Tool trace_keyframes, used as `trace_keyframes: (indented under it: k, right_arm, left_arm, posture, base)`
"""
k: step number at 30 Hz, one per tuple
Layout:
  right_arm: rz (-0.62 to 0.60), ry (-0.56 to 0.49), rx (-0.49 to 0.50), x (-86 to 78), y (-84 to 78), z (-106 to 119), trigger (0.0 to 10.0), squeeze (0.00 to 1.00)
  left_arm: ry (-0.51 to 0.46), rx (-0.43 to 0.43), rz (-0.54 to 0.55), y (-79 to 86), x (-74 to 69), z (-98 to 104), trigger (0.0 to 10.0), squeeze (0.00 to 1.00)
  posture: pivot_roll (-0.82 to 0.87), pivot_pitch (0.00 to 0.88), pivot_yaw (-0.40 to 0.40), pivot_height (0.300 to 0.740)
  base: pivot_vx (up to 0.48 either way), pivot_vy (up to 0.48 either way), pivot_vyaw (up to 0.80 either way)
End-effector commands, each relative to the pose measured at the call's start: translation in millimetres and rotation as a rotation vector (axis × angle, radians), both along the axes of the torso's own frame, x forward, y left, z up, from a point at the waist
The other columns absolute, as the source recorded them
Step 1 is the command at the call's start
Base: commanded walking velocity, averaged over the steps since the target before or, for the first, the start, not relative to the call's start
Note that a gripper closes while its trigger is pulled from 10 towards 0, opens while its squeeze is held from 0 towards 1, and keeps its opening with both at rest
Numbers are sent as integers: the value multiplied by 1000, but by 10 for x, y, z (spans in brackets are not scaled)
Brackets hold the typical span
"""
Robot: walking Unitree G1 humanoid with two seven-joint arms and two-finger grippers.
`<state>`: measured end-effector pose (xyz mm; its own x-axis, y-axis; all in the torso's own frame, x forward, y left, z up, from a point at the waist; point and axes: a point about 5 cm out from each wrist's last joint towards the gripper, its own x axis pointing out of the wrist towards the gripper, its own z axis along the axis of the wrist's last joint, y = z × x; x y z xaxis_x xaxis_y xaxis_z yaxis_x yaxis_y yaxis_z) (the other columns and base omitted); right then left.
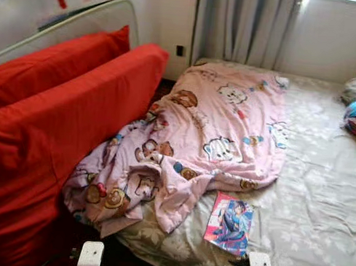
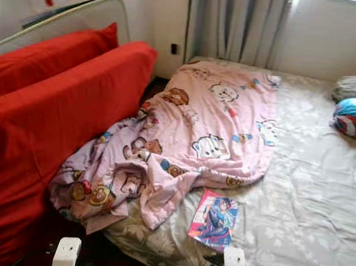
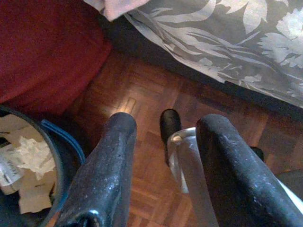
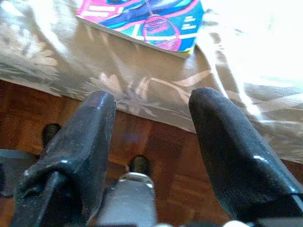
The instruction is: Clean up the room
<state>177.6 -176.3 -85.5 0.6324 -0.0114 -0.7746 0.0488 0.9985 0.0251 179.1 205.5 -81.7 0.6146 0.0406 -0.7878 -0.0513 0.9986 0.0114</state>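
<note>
Right pincer [image 4: 151, 127] hangs open and empty just below the bed's [image 1: 321, 200] edge, near the comic book [image 4: 142, 21]; left pincer [image 3: 161, 142], also open and empty, hangs beside a trash bin [image 3: 61, 161].

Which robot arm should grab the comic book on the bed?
Probably the right. The right tool is open, and the comic book lies just beyond its fingers near the bed's edge. The left tool hangs over the wooden floor beside a waste bin.

Rumpled pink blanket [image 1: 208, 135], magazine [image 1: 229, 223] alongside
</note>
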Motion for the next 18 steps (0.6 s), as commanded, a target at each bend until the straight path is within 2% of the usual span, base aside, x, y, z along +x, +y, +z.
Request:
trace_keyframes:
  k: [1,13,18]
  right_arm:
    - [-13,9,5,-36,-8,-16,10000,0]
    - [-7,22,7,-83,-46,-33,10000,0]
    - [0,33,10,-115,13,-53,10000,0]
  left_arm:
    - [14,-1,3,9,-10,-7,10000,0]
    - [15,0,7,18,-17,-8,10000,0]
    - [15,-2,7,15,-18,-9,10000,0]
  posture:
    - [-67,2,32,740]
    - [-64,12,32,740]
    - [-65,13,29,740]
  base:
    - [0,0,0]
    - [0,0,0]
    - [0,0,0]
